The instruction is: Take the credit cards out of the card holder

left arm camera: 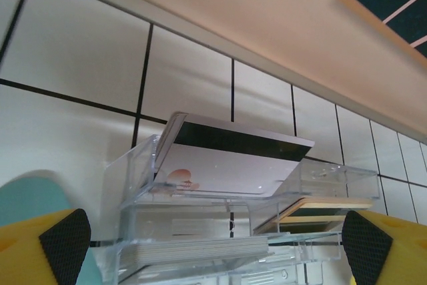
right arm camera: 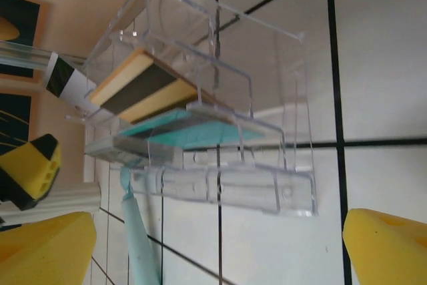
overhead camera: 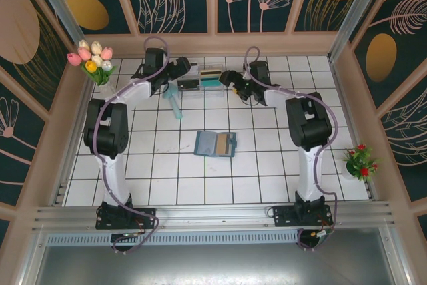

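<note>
My left gripper (left arm camera: 213,239) and right gripper (right arm camera: 217,245) stand wide at the clear box (overhead camera: 202,79), holding nothing. Of the credit cards (right arm camera: 180,128) in the box, 1 white card (left arm camera: 227,165) rests tilted across its rim. I should move in and grip the cards. A blue wallet (overhead camera: 215,143) lies open, well apart on the box's near side.

- Wallet (overhead camera: 215,143): lies opened out on the table's middle, between the two arms.
- Box (overhead camera: 200,79): behind the wallet at the far side, between the left gripper (overhead camera: 184,67) and the right gripper (overhead camera: 228,78).
- Cards (right arm camera: 157,95): stacked in the box's compartments.
- One card (left arm camera: 230,158): tilted across the box's rim.
- Handled tool (overhead camera: 173,103): just before the box, to its left.
- Tulips (overhead camera: 93,59): far left corner.
- Potted flowers (overhead camera: 360,163): right edge.
</note>
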You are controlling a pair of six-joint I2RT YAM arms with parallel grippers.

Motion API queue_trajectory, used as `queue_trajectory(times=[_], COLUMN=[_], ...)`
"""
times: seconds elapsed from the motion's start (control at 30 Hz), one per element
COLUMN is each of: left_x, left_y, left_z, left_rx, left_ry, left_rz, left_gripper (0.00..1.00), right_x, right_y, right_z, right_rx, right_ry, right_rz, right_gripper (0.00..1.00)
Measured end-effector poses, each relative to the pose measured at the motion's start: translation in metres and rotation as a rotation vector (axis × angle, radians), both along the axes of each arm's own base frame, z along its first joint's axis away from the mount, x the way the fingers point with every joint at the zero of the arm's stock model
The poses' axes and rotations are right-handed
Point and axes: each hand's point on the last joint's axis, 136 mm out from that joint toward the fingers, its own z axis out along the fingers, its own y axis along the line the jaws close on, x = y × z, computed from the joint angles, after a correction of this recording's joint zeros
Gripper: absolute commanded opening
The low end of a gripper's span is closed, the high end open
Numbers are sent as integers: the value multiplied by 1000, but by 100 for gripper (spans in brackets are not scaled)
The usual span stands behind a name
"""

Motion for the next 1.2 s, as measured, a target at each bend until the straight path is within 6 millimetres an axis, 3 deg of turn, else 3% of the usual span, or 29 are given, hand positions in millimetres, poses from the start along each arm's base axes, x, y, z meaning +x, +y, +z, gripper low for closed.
queue_trajectory(times=[0.2,0.5,0.93,1.2], left_x=[6,10,6,-18], left_y=[-3,-19,-27,-42], left_z=[-23,-28,-29,-35], left_rx=[-4,-56,-93,-93], left_ry=[38,49,44,52], left_rz=[-4,-76,-130,-178], left_gripper=[98,99,98,98], right_x=[22,40,31,-9], right_y=[12,24,25,13], right_z=[3,4,1,2], right_rx=[29,68,101,108], right_ry=[-43,-61,-50,-4], right_rz=[22,48,99,114], right_gripper=[96,95,93,93])
